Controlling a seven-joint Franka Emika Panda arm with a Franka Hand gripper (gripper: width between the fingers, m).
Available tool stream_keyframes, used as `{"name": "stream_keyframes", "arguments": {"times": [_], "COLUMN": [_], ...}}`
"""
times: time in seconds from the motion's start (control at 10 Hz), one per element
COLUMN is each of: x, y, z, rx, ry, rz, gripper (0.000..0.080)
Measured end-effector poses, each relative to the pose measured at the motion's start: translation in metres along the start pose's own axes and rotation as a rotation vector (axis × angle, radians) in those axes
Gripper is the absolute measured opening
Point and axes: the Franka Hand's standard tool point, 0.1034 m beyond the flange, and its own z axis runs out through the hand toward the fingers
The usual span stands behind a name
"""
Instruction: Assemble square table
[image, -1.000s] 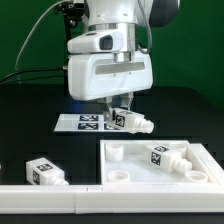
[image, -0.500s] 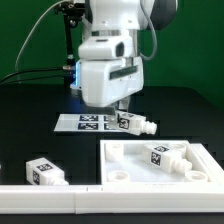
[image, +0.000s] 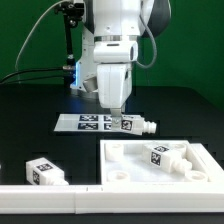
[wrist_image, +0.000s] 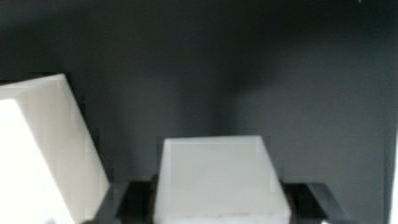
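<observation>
— Gripper (image: 120, 117) first: how does it stand?
— It points down at the middle of the exterior view, under the white arm (image: 115, 40). In the wrist view the two dark fingers (wrist_image: 128, 203) are drawn in to a narrow width. A white leg (wrist_image: 217, 175) fills the space between them and seems to touch both, so the gripper has hold of this leg.
— Where is it in the exterior view?
— The leg (image: 138, 125) is just below the middle of the frame. It lies almost flat and sticks out from the gripper toward the exterior view's right, at the right end of the marker board (image: 82, 122). Whether it rests on the board or is a little above it, I cannot tell.
— And the table top?
— The table top (image: 150, 183) lies flat in the lower part of the frame, at the exterior view's right, apart from the gripper. It has a raised rim and round holes in the corners I can see. A second leg (image: 165, 155) lies inside it, on its side, with the tag up.
— Other parts?
— A third leg (image: 45, 172) lies in the lower part at the exterior view's left, on the black table (image: 30, 120). It is just behind a long white rail (image: 40, 197) that runs along the bottom edge. In the wrist view one more white piece (wrist_image: 45, 150) is beside the gripped leg and does not touch it. What it is, I cannot tell.
</observation>
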Motion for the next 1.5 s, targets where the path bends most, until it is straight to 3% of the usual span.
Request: {"name": "stream_keyframes", "arguments": {"times": [0.1,0.3,0.6,1.0,1.3,1.4,1.5], "x": [-0.004,-0.003,-0.005,-0.018,-0.016,-0.015,-0.015], "y": [-0.004,-0.011,-0.010,-0.004,-0.005,-0.004,0.002], "z": [0.003,0.013,0.013,0.021,0.021,0.019,0.010], "rx": [0.017,0.075,0.084,0.142,0.149,0.149,0.139], "ry": [-0.004,-0.010,-0.015,-0.018,-0.014,-0.018,-0.035], "rz": [-0.119,-0.365,-0.510,-1.033,-1.103,-1.092,-1.070], "gripper": [0.0287,0.0287,0.0287,0.0287,0.0287,0.0466,0.0584]}}
